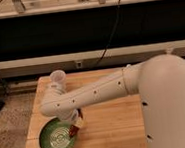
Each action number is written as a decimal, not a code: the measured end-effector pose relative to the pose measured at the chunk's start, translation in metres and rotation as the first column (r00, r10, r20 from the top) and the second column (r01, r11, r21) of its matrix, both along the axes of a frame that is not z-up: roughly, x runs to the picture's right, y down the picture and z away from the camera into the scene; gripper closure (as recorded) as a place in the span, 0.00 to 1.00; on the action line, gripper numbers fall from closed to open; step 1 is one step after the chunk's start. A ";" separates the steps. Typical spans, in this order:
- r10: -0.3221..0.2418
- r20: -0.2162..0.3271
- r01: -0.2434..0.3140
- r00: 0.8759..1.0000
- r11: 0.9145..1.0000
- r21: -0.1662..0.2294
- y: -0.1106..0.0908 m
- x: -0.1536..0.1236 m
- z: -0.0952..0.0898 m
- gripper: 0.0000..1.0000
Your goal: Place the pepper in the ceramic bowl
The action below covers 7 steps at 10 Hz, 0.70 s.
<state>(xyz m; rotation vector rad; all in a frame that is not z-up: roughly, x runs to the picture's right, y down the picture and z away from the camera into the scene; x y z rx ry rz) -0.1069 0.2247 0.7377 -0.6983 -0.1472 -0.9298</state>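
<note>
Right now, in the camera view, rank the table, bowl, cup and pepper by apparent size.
1. Table.
2. Bowl.
3. Cup.
4. Pepper, mostly hidden at the gripper over the bowl's right rim, so only a sliver shows.

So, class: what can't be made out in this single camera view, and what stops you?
- Gripper: at the bowl's right rim, mostly behind the arm.
- Pepper: only a reddish bit by the gripper shows; whether it is held or already in the bowl cannot be told.
- Cup: its base is hidden by the arm.
- Table: its right part is behind the robot's body.
</note>
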 end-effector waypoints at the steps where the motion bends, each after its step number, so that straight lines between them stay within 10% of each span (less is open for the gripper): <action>1: -0.006 0.002 0.006 1.000 1.000 0.001 -0.001 -0.004 -0.001 0.98; 7: -0.035 0.012 0.035 0.999 0.999 0.008 -0.004 -0.010 -0.003 0.48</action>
